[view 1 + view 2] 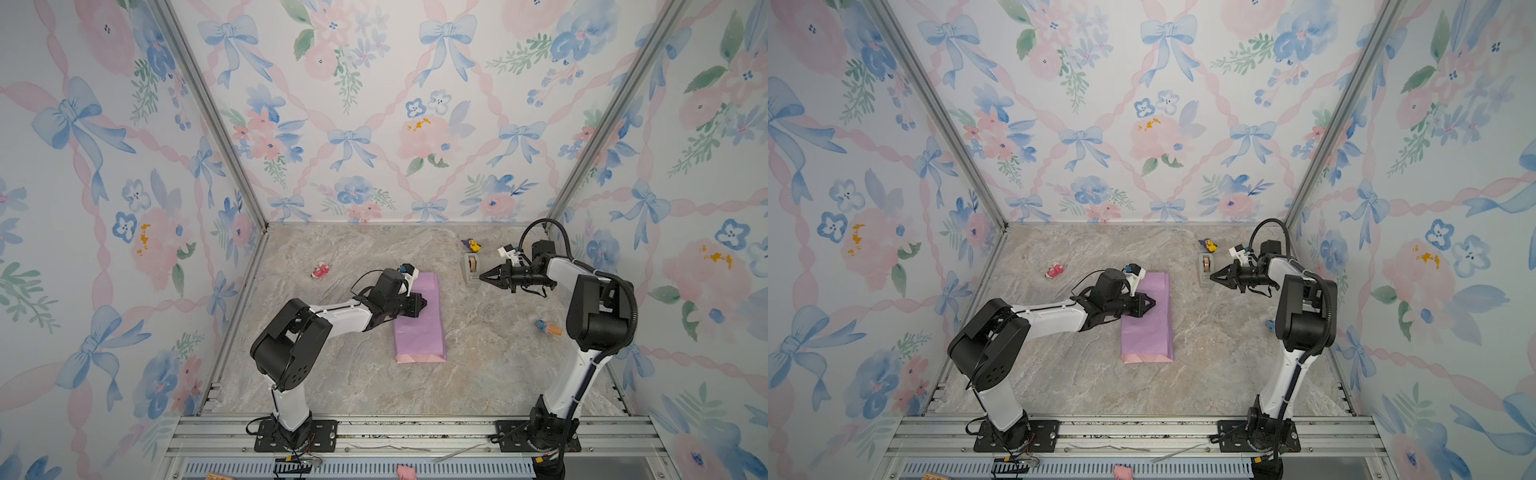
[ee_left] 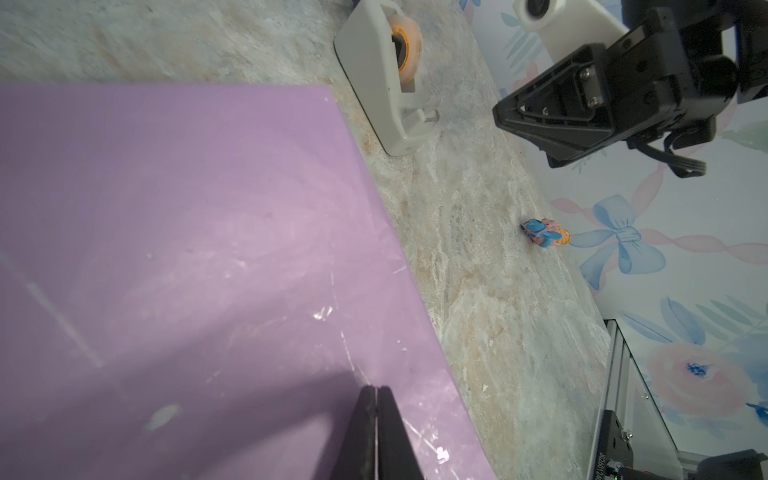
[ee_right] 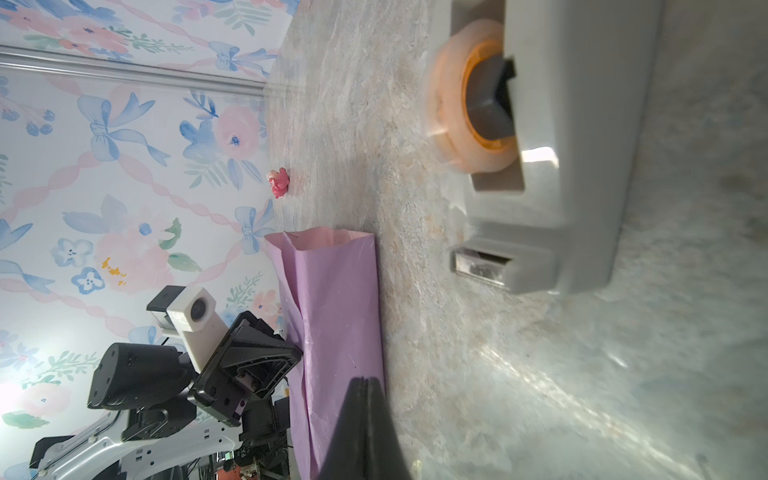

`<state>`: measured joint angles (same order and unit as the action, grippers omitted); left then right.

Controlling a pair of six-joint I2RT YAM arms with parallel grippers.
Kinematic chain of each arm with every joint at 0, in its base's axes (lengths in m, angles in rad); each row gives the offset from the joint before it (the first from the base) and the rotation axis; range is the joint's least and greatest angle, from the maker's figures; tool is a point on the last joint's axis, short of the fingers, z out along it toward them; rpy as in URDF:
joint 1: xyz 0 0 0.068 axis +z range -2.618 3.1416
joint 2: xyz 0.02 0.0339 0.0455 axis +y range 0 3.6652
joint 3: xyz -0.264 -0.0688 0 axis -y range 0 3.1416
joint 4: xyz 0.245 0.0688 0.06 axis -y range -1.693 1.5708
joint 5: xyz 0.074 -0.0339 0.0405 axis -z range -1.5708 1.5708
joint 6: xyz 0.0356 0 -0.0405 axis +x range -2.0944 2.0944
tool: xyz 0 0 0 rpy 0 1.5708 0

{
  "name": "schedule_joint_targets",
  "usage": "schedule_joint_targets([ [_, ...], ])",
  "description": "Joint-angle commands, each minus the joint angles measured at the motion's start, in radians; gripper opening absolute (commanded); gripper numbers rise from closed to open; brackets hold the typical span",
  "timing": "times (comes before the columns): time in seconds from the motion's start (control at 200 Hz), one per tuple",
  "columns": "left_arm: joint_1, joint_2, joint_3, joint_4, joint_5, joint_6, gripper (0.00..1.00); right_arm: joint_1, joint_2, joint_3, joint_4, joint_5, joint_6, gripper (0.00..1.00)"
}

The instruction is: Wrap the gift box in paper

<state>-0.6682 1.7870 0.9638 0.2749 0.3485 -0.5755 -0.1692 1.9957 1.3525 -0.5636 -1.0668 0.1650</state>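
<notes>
Marble table (image 1: 332,374). Left arm (image 1: 324,318): elbow folded, forearm reaching rightward. Left gripper (image 1: 424,302): closed, empty, tips over the paper (image 1: 422,332), contact unclear. Right arm (image 1: 590,307): bent, wrist level, pointing left. Right gripper (image 1: 481,276): closed, empty, just beside the tape dispenser (image 1: 471,270). Paper: lilac sleeve lying mid-table, pink at its near end.

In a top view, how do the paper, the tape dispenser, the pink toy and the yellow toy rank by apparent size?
Largest: the paper.
Next: the tape dispenser.
Last: the pink toy and the yellow toy, which look about alike, so I do not rank them.
</notes>
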Motion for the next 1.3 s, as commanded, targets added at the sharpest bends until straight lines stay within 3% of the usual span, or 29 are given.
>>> schedule_joint_targets([
  [0.0, -0.007, 0.009, -0.048, -0.144, -0.024, 0.014, 0.08, -0.006, -0.027, -0.030, 0.051, 0.051, 0.017, 0.01],
  [0.135, -0.007, 0.009, -0.047, -0.143, -0.025, 0.016, 0.08, -0.006, -0.044, -0.008, 0.117, 0.097, -0.013, 0.34],
  [0.195, -0.007, 0.011, -0.045, -0.142, -0.025, 0.015, 0.08, -0.006, -0.034, 0.017, 0.141, 0.110, -0.028, 0.41],
  [0.35, -0.007, 0.020, -0.037, -0.140, -0.025, 0.014, 0.08, -0.002, 0.041, 0.116, 0.143, 0.132, -0.071, 0.41],
  [0.62, -0.007, 0.033, -0.017, -0.148, -0.026, 0.017, 0.08, 0.033, 0.207, 0.289, -0.033, 0.125, -0.220, 0.41],
  [1.295, -0.006, 0.034, -0.017, -0.149, -0.026, 0.014, 0.08, 0.066, 0.355, 0.447, -0.259, 0.057, -0.382, 0.39],
])
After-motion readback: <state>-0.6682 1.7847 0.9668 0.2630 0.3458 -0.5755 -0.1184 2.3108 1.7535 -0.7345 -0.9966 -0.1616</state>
